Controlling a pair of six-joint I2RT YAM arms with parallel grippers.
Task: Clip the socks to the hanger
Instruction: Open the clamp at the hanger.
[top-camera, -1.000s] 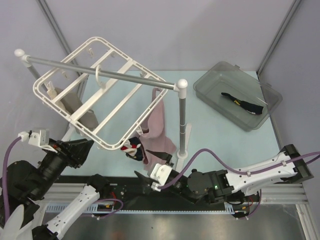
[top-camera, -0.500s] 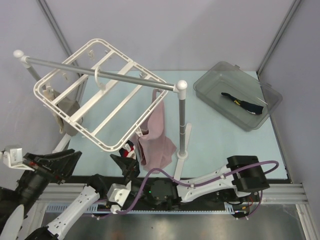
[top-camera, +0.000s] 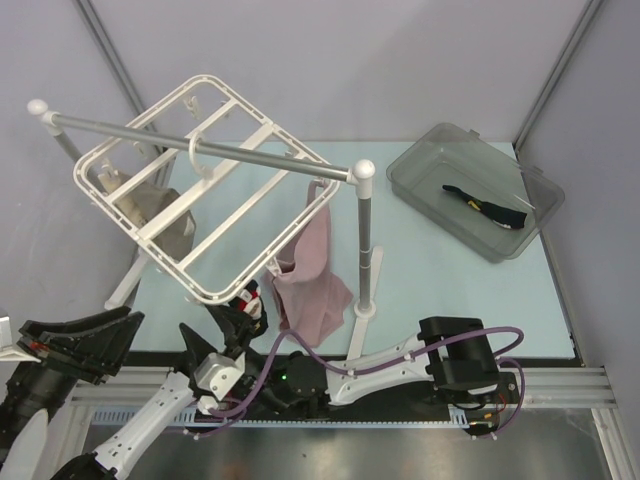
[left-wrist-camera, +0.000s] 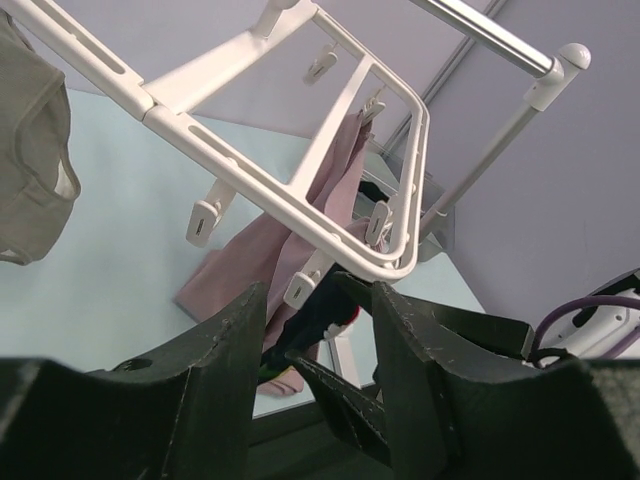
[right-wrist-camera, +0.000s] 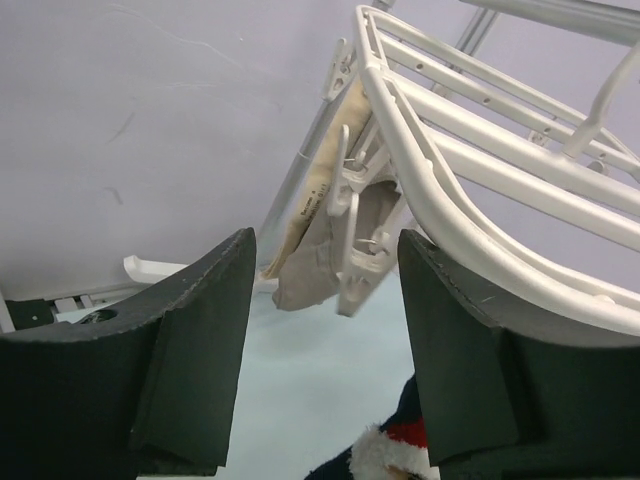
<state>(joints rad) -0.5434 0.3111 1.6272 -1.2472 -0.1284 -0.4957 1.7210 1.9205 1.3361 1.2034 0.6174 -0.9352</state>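
The white hanger (top-camera: 215, 291) hangs tilted from the silver rail. One dark sock with a red-and-white patch (top-camera: 250, 298) dangles at the hanger's near corner, by a clip (left-wrist-camera: 302, 288). My right gripper (top-camera: 228, 322) reaches up under that corner. It stands open, and the sock (right-wrist-camera: 400, 452) sits low in the gap against its right finger, under the hanger rim (right-wrist-camera: 440, 215). My left gripper (top-camera: 125, 335) is high at the left, open and holding nothing. From there I see the sock (left-wrist-camera: 322, 308) beyond it. A second sock (top-camera: 485, 208) lies in the bin.
A pink cloth (top-camera: 310, 270) hangs from the hanger's right side and a beige cloth (top-camera: 150, 212) from its left. The rail stand (top-camera: 365, 240) rises just right of the pink cloth. A grey bin (top-camera: 430, 150) sits at the back right.
My left arm has drawn back from the hanger to the left. My right arm has swung left under the hanger's near corner, up to the sock. The hanger has swayed.
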